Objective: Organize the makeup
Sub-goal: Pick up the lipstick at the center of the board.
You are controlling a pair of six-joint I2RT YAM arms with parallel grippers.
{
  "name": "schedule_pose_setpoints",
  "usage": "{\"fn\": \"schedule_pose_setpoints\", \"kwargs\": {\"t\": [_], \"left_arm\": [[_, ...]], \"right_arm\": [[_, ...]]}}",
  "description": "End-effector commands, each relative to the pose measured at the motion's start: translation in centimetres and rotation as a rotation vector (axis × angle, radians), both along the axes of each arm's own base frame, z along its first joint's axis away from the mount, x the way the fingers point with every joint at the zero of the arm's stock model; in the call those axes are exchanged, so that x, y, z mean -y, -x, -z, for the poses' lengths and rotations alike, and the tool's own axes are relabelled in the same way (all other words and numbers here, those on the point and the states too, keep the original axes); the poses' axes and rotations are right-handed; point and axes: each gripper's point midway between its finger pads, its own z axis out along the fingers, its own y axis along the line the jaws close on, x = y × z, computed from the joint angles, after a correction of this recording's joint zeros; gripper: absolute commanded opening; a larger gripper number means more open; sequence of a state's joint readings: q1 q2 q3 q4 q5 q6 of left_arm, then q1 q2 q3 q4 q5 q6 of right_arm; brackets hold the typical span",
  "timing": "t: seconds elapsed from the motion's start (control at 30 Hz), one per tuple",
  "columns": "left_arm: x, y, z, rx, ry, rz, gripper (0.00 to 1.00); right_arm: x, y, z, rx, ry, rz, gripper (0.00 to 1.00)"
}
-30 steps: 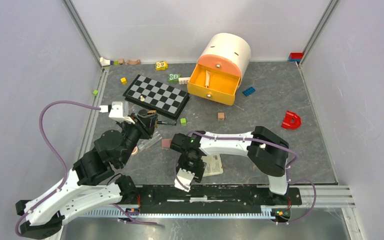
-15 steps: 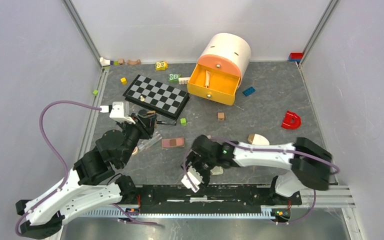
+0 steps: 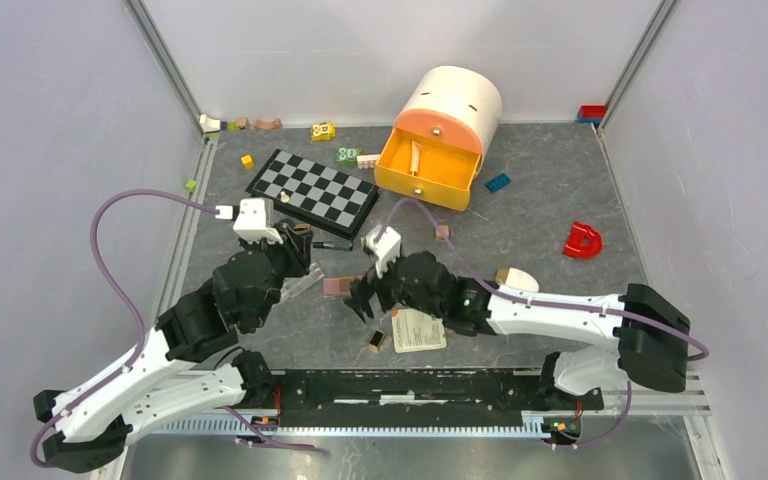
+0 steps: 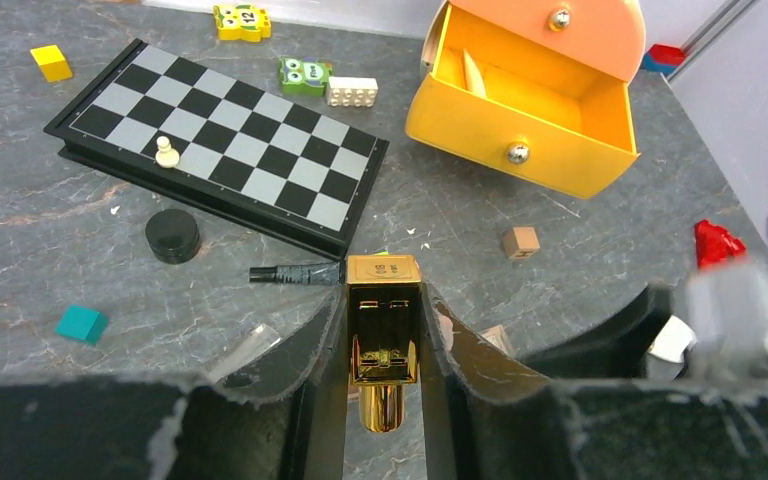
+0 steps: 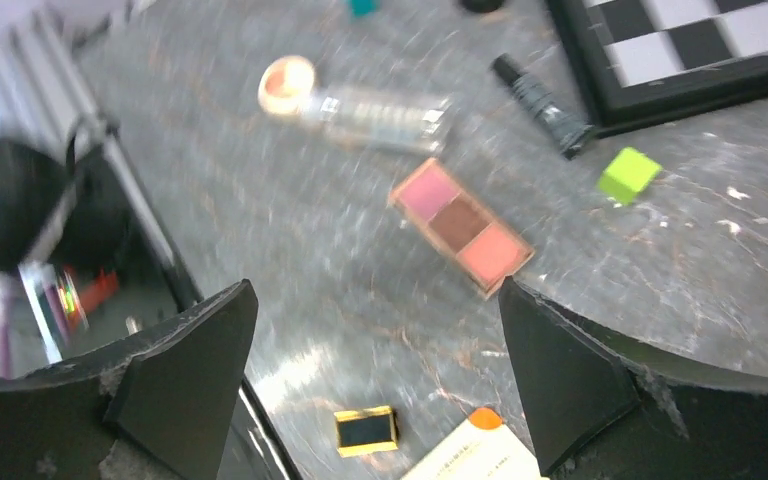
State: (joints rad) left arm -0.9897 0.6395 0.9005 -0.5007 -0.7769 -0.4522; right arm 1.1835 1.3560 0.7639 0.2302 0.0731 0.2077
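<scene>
Left fingers (image 4: 320,350) pinch a gold makeup case (image 4: 384,290), probably bound for the open yellow drawer (image 4: 520,165) at one o'clock; right fingers (image 5: 190,370), spread wide, hover over the pink palette (image 5: 460,225) on the bench (image 5: 290,260), seemingly lining up a grasp.

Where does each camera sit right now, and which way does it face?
Top external: above, behind the robot, looking down at the table; left arm and right arm show.
Left wrist: faces the chessboard and yellow drawers; left end effector shut on a gold lipstick.
Right wrist: looks down at the pink palette; open right end effector frames it.
Shared: both wrist views show the black tube.
</scene>
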Motion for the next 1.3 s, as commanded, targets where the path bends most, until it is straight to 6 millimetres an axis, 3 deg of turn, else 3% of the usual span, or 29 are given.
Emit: {"fn": "schedule_pose_setpoints", "kwargs": {"t": [0.0, 0.13, 0.27, 0.47, 0.57, 0.67, 0.83, 1.27], "left_arm": [[-0.7, 0.0, -1.2, 0.007, 0.048, -0.035, 0.05], [-0.9, 0.1, -1.2, 0.009, 0.043, -0.041, 0.06], [-1.1, 0.2, -0.8, 0.002, 0.033, -0.042, 0.06], [-1.4, 0.6, -0.4, -0.01, 0.062, -0.039, 0.06], [-1.4, 0.9, -0.2, -0.013, 0.077, -0.029, 0.06], [-1.5, 1.2, 0.2, -0.017, 0.087, -0.023, 0.06], [-1.8, 1.6, 0.7, -0.022, 0.089, -0.01, 0.06], [-2.2, 2.4, 1.7, -0.026, 0.064, 0.028, 0.07]], "right_arm": [[2.4, -4.3, -0.8, -0.214, -0.021, 0.499, 0.98], [3.3, -4.7, 0.5, -0.334, -0.088, 0.638, 0.98], [2.9, -3.4, 3.0, -0.561, -0.078, 0.755, 0.98], [4.1, -1.3, 7.4, -0.729, 0.144, 0.948, 0.98], [3.7, -0.2, 8.6, -0.774, 0.212, 0.964, 0.98], [3.2, 1.1, 9.8, -0.816, 0.232, 0.958, 0.91], [2.8, 2.4, 10.5, -0.825, 0.219, 0.981, 0.87], [0.5, 5.0, 12.2, -0.848, 0.239, 0.964, 0.62]]}}
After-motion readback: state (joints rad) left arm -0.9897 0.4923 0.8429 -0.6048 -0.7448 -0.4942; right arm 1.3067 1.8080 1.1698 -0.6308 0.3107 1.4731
